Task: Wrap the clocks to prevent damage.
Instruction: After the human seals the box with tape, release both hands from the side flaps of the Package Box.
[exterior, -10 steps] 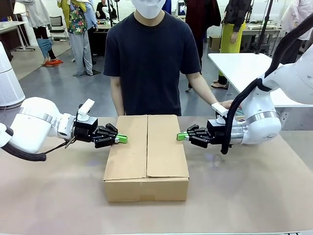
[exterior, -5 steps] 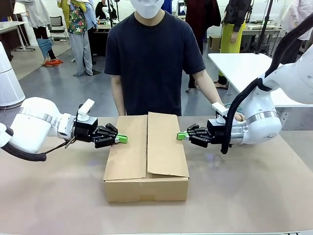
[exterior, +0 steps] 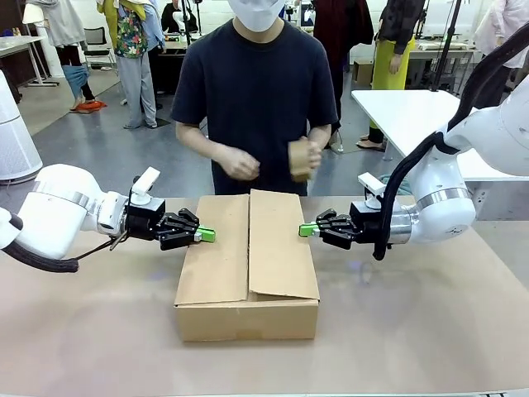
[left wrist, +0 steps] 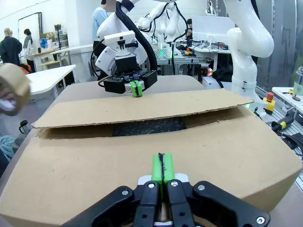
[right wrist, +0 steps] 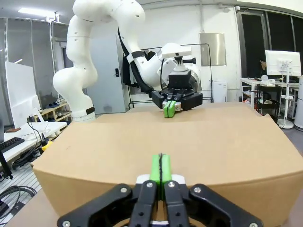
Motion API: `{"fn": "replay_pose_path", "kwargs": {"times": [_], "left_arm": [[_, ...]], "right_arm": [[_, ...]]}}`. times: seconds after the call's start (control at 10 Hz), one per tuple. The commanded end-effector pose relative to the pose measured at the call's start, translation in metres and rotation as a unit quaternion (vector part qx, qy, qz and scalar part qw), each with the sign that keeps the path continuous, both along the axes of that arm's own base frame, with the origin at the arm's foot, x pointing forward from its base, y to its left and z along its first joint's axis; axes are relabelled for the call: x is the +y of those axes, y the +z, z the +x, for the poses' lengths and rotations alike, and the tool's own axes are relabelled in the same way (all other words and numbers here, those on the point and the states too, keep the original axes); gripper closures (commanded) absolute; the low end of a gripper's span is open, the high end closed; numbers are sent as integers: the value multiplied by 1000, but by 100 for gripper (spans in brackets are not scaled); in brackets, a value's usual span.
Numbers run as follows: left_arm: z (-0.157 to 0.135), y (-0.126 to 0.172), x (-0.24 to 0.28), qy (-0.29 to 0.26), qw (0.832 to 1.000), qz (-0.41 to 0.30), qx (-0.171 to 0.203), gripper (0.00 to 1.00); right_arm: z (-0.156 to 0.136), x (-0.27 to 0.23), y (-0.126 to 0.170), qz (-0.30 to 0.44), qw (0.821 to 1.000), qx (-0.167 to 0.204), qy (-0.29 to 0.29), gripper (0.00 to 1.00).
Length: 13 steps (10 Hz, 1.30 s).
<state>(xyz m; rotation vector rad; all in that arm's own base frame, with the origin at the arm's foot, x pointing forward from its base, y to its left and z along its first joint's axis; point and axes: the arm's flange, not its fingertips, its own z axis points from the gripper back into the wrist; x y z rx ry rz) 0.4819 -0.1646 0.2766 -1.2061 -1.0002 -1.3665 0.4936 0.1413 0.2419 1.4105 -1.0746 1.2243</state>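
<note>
The bench [exterior: 430, 331] carries the cardboard box [exterior: 248, 248] at centre; clocks hidden, presumably inside; left hand [exterior: 205, 235] and right hand [exterior: 308, 230], both fully closed and empty, rest at its left and right top edges, likely steadying the flaps; a person's tape roll [exterior: 301, 159] hovers beyond the far side, probably for sealing.

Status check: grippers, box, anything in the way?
Both shut: left gripper, right gripper, tips on the box. One flap slightly raised. A person holds tape roll above it.
</note>
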Motion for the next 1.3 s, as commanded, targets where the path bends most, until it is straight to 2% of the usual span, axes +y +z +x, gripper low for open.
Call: {"fn": "replay_pose_path", "kwargs": {"times": [0.0,1.2], "left_arm": [[0,-3,-2,9,1000,12,3,100],[0,-3,-2,9,1000,12,3,100]], "right_arm": [[-1,0,-3,-1,1000,5,-7,99],[-1,0,-3,-1,1000,5,-7,99]]}}
